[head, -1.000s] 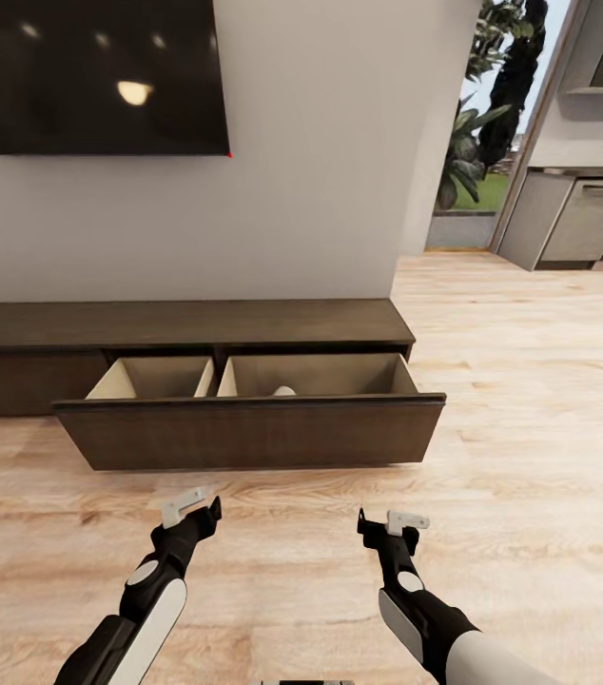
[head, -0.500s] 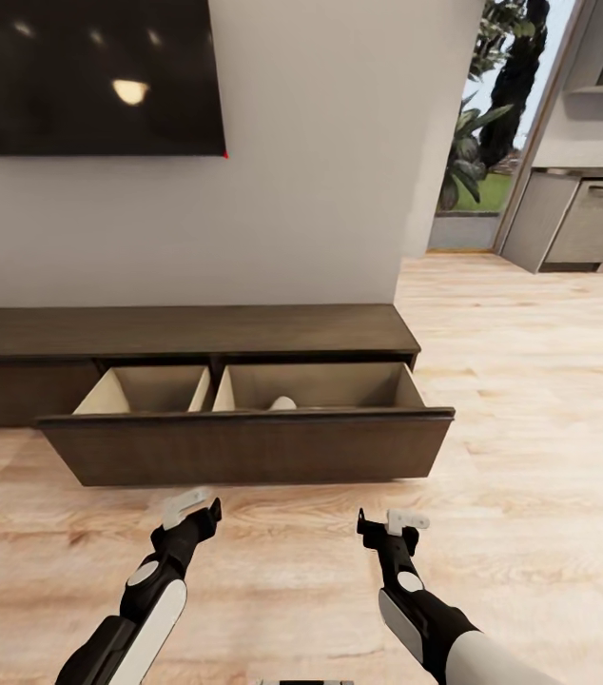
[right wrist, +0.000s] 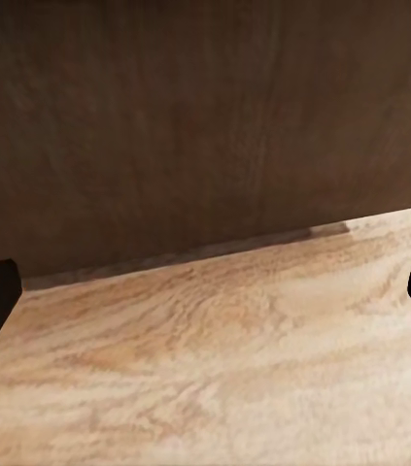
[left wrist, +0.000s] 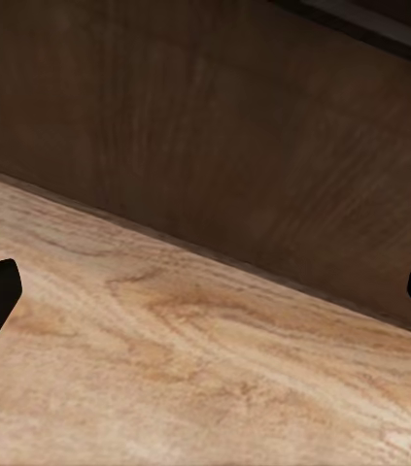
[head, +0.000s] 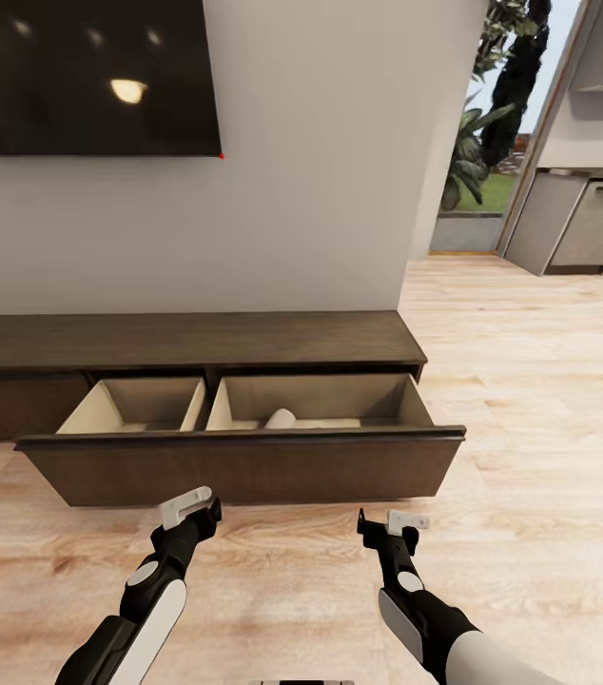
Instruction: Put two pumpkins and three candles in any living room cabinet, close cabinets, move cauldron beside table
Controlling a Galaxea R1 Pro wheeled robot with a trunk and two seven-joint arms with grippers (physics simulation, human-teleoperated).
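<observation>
1. You've rolled closer: the cabinet [head: 187, 340] drawer front [head: 240, 466] now sits just beyond both sets of spread, empty fingers.
2. A candle [head: 281, 418] lies inside, ahead of the gap between your grippers; left gripper [head: 192, 505] matches.
3. You're likely positioned to push it shut.

Black TV [head: 83, 76] on off-white wall [head: 311, 190]; wood-plank floor [head: 530, 400].

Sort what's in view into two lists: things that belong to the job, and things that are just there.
Job:
- cabinet, its wide drawer pulled open
- candle, pale, lying in the drawer's right compartment
- left gripper, open, empty
- right gripper, open, empty

Just there:
- wall TV
- grey kitchen units
- plants outside
</observation>
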